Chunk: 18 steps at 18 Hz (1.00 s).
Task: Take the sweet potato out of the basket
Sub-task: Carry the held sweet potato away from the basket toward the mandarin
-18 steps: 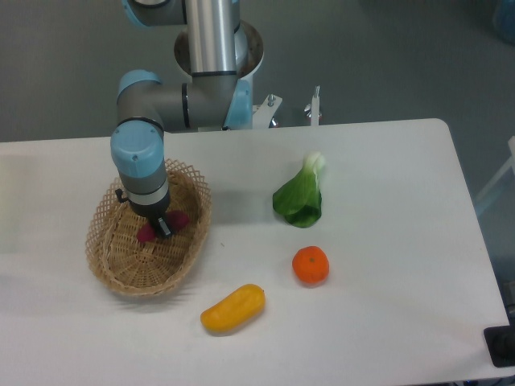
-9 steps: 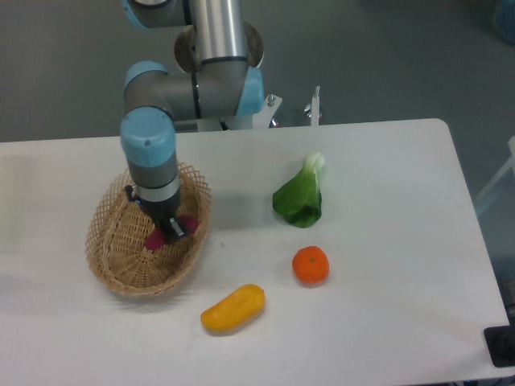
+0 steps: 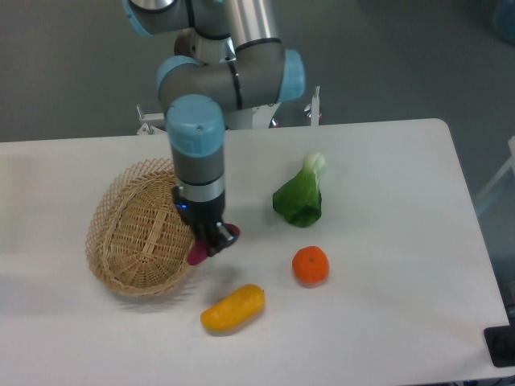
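My gripper [image 3: 212, 242] is shut on the sweet potato [image 3: 228, 234], a small dark magenta-purple piece whose two ends stick out on either side of the fingers. It hangs over the right rim of the basket [image 3: 145, 229], above the table. The basket is an oval light-tan wicker one at the left of the table, and nothing shows inside it.
A yellow-orange oblong fruit [image 3: 232, 309] lies just below the gripper near the front. A round orange [image 3: 311, 265] sits to the right. A green leafy vegetable [image 3: 301, 196] lies behind it. The arm's base stands at the table's back edge.
The gripper has lifted the sweet potato out of the basket and moved right, from the basket's middle to over its right rim. The basket now shows nothing inside.
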{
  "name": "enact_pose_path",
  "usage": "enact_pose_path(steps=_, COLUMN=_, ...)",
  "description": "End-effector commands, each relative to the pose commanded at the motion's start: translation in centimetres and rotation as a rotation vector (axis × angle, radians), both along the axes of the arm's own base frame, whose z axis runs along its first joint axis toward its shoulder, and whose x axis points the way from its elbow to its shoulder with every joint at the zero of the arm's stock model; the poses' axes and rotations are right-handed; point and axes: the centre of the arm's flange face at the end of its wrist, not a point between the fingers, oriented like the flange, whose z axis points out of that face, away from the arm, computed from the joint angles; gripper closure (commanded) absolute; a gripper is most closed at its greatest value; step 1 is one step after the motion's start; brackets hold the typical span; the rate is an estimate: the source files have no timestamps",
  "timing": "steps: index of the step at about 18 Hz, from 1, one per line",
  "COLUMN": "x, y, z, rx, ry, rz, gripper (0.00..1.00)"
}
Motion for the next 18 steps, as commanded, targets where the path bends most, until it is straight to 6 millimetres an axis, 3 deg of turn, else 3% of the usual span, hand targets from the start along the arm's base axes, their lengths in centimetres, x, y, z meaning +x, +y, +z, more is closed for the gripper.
enact_pose_path(steps=3, x=-2.7, y=-0.5, z=0.6, rx=0.008, ry=0.016, rz=0.027, gripper=0.87)
enact_pose_path(steps=9, x=-8.3, y=-3.7, z=0.4, rx=-0.043, ry=0.019, rz=-0.026, gripper=0.86)
enact_pose_path(steps=13, x=-13.3, y=-5.6, z=0.2, rx=-0.074, ry=0.014, rz=-0.047, gripper=0.86)
enact_pose_path(steps=18, x=-20.4, y=-6.5, z=1.1, rx=-0.117, ry=-0.046, rz=-0.015, gripper=0.85)
